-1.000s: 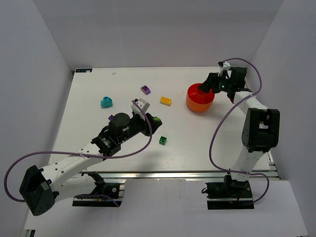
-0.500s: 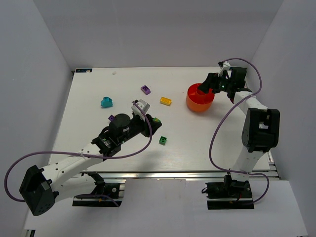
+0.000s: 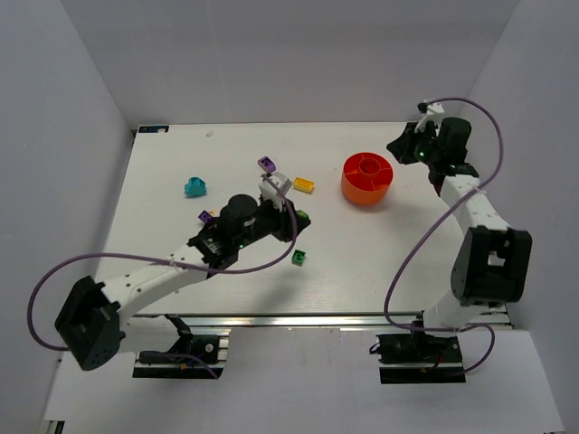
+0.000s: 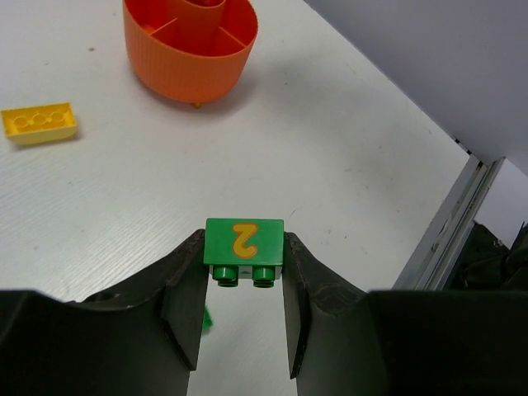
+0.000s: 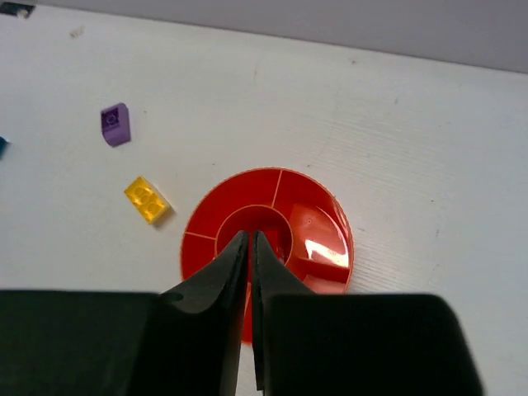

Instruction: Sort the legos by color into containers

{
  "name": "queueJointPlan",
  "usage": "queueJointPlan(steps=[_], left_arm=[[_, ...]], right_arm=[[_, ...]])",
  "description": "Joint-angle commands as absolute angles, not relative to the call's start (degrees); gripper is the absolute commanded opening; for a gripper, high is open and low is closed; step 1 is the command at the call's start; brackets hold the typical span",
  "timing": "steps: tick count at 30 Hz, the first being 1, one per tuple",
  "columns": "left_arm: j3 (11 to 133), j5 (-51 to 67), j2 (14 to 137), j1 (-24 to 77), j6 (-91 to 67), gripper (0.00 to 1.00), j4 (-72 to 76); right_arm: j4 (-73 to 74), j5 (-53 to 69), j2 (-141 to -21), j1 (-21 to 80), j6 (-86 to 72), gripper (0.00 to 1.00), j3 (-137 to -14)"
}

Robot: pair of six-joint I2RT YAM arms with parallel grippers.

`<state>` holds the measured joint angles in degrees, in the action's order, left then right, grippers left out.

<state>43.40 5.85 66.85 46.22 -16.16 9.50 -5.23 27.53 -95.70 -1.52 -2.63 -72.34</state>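
A white table (image 3: 181,262) with a matt, faintly streaked top is enclosed on three sides by plain pale grey walls, and a ribbed aluminium rail (image 3: 317,318) is fixed along its near edge. A round orange bowl (image 3: 367,178) of smooth plastic is set on the right part of the table; its outer wall is plain, and a central round cup and thin radial dividers are seen inside. A green brick (image 4: 244,241), printed with a yellow "2" and with two round studs showing at its near edge, is pinched between the dark fingers of the left gripper (image 4: 244,257) above the table, left of the bowl and well apart from it. The fingers of the right gripper (image 5: 249,247) are pressed almost together on nothing, above the bowl's central cup. A flat yellow brick (image 3: 304,184), two purple bricks (image 3: 267,164) (image 3: 205,216), a teal brick (image 3: 194,187) and a small green brick (image 3: 298,257) are scattered loose on the table.
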Motion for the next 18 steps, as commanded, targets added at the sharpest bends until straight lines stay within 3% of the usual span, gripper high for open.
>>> queueJointPlan(steps=[1,2,9,14,18], left_arm=[[50.8,9.9,74.4,46.1,-18.6,0.00,12.6],[52.2,10.5,76.3,46.1,-19.0,0.00,12.9],[66.2,17.0,94.4,44.9,-22.2,0.00,18.4],[76.9,18.5,107.5,43.8,-22.0,0.00,21.7],[87.4,17.6,117.2,43.8,-17.7,0.01,21.0]], right_arm=[[-5.9,28.9,-85.6,-3.9,-4.1,0.07,-68.8],[-4.7,31.8,-84.2,-4.7,-5.3,0.00,-67.3],[-0.1,61.9,-75.4,-10.6,-8.5,0.00,-63.0],[-4.3,67.1,-69.1,-15.6,-9.8,0.17,-57.8],[-4.0,72.7,-69.6,-18.4,-10.3,0.18,-58.0]])
